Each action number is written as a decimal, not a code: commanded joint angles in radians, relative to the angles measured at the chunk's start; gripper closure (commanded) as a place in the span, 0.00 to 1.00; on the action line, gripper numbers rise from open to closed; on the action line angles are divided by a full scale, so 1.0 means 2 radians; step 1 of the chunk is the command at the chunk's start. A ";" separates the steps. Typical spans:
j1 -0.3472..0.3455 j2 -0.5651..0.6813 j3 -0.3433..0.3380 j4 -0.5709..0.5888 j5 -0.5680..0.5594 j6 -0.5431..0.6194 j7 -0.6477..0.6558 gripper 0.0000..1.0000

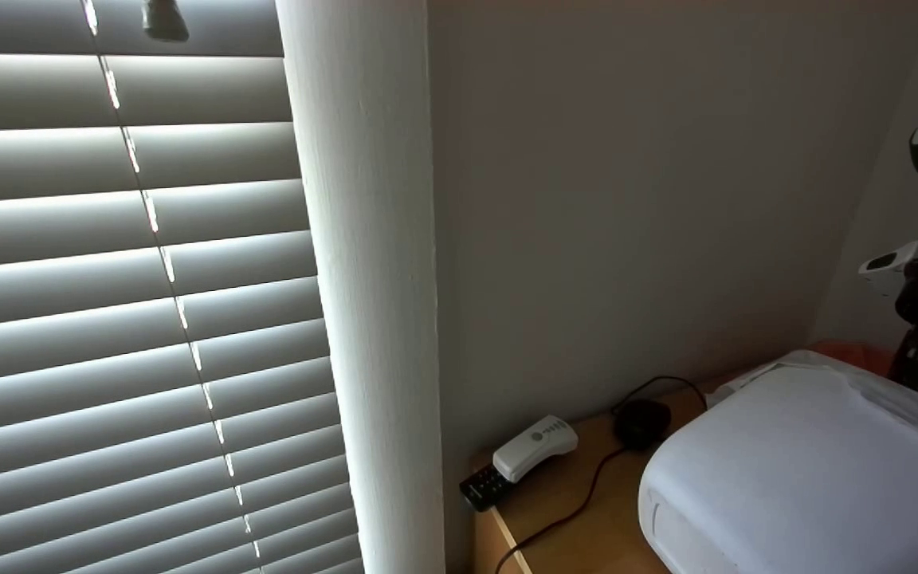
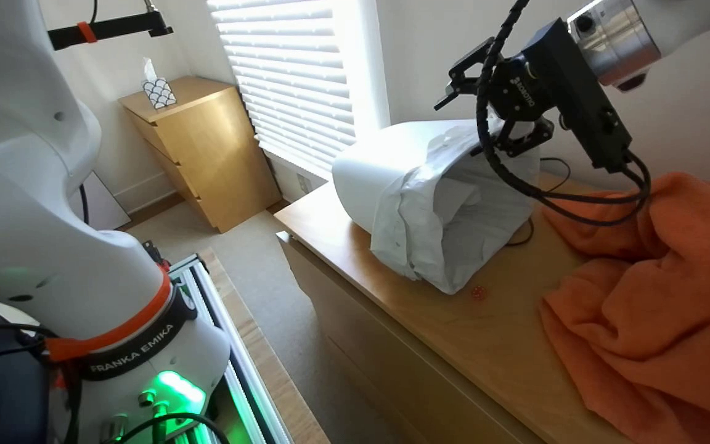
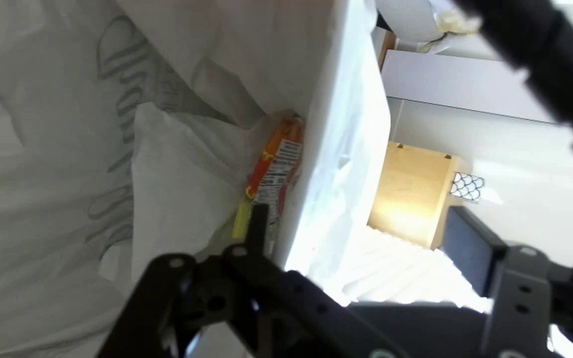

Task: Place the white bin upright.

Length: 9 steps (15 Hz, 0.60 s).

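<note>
Closest to me sits the robot arm [image 2: 28, 197]; on the surface [image 2: 490, 333], the white bin [image 2: 364, 172] lies sideways; its loose liner [image 2: 413, 219] could slip off if the claw [image 3: 362, 226], spread wide and empty, pinches only that, spilling the orange wrapper [image 3: 279, 164]

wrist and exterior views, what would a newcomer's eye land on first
Probably the white bin, lying on its side on the wooden top, a crinkled liner over its open end. Then the bright orange cloth heaped on that same top, and the open black pincer at the liner's edge. In the wrist view, a colourful wrapper stands out inside the liner.
</note>
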 commanded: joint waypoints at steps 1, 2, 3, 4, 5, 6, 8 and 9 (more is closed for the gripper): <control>0.001 0.028 -0.002 0.034 0.016 -0.032 0.075 0.42; 0.003 0.029 -0.004 0.037 0.020 -0.023 0.108 0.50; 0.003 0.029 -0.005 0.038 0.022 -0.019 0.132 0.58; 0.004 0.027 -0.005 0.037 0.020 -0.012 0.154 0.65; 0.005 0.025 -0.004 0.039 0.018 -0.013 0.175 0.74; 0.006 0.021 -0.004 0.038 0.016 -0.011 0.195 0.80; 0.008 0.012 -0.003 0.038 0.014 -0.010 0.229 0.96; 0.008 0.009 -0.002 0.039 0.013 -0.012 0.243 0.99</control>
